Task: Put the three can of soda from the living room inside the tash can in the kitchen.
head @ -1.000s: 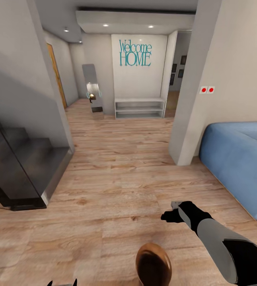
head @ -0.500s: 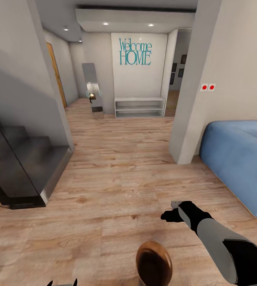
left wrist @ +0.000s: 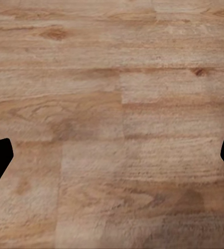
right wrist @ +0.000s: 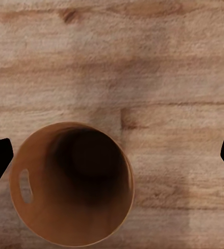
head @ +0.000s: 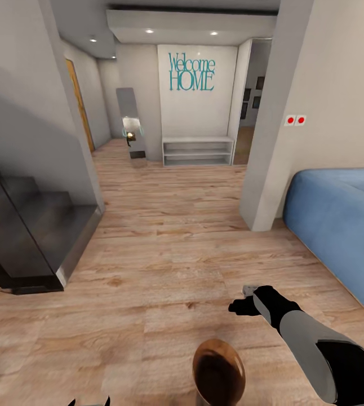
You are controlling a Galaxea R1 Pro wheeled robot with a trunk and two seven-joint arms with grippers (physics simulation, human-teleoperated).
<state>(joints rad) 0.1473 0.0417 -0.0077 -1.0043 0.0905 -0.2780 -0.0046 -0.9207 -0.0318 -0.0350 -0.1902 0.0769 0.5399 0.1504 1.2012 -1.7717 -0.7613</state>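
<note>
Brown-walled tash can (right wrist: 73, 184) below right claw (right wrist: 112, 155), spread wide, empty; left claw (left wrist: 112, 161) likewise.

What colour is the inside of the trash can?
Brown inside the trash can, clearest in the right wrist view.

Trash can (head: 218, 372): a round, tapered bin with a brown inner wall, standing upright on the wood floor (head: 165, 270) at the near edge of the head view. From above (right wrist: 73, 184), its open mouth shows a dark interior and one slot-shaped handle hole in the wall.

Stairs (head: 30, 237) lie left, the sofa (head: 340, 231) right, the shelf (head: 197, 152) ahead.
</note>
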